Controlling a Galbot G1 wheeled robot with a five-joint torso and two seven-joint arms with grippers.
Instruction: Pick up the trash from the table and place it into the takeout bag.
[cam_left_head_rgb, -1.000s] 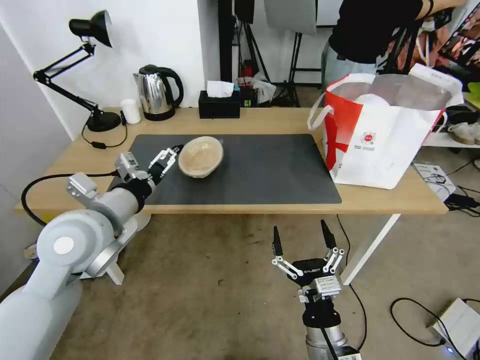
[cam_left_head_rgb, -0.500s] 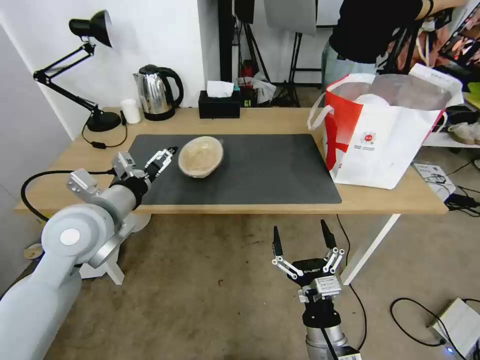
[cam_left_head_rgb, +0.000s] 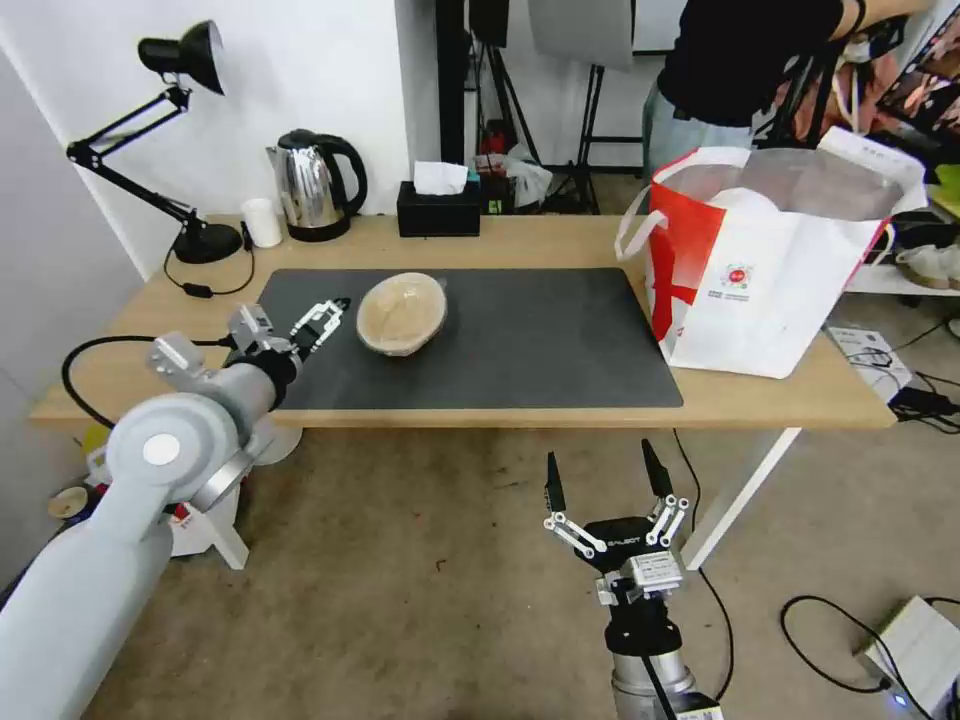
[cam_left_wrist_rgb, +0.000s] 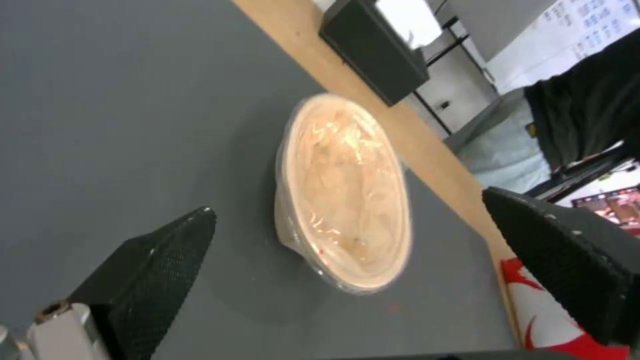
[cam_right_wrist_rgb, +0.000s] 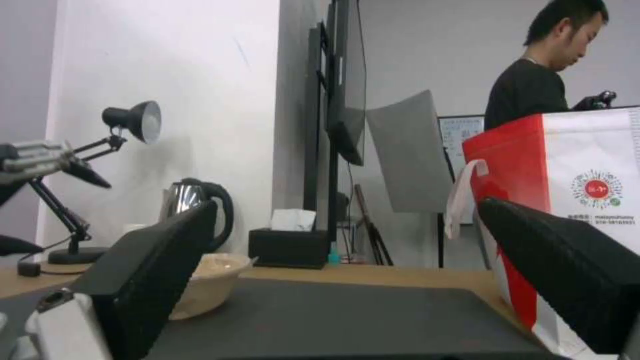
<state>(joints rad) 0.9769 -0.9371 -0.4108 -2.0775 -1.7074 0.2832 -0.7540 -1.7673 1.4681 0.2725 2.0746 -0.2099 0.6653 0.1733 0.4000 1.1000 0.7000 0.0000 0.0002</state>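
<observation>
1. A long light-wood bench (cam_left_head_rgb: 500, 240) with white legs carries a large dark grey mat (cam_left_head_rgb: 520, 345) across its middle.
2. A beige pulp bowl (cam_left_head_rgb: 401, 313) sits on the left part of the mat. It is upright, with its opening facing up. In the left wrist view the bowl (cam_left_wrist_rgb: 343, 192) shows a glossy, wrinkled lining inside.
3. The left gripper (cam_left_head_rgb: 322, 318) hovers over the mat's left edge, pointing at the bowl. It is just beside the bowl's rim and does not touch it. Its fingers are spread apart, with nothing between them; the left wrist view shows the bowl framed between the two dark fingertips (cam_left_wrist_rgb: 157, 260).
4. The right gripper (cam_left_head_rgb: 602, 485) is held above bench height in front of the bench's near edge, over the floor, pointing upward. Its fingers are wide apart and empty.
5. The takeout bag (cam_left_head_rgb: 775, 265) stands upright on the right end of the bench, just past the mat's right edge. It is white and red with a silver lining, white loop handles and a small round red logo, and its mouth is open. Something white shows inside.
6. Along the back of the bench stand a black desk lamp (cam_left_head_rgb: 175, 140), a small white cup (cam_left_head_rgb: 262, 221), a steel kettle (cam_left_head_rgb: 312, 185) and a black tissue box (cam_left_head_rgb: 438, 208).
</observation>
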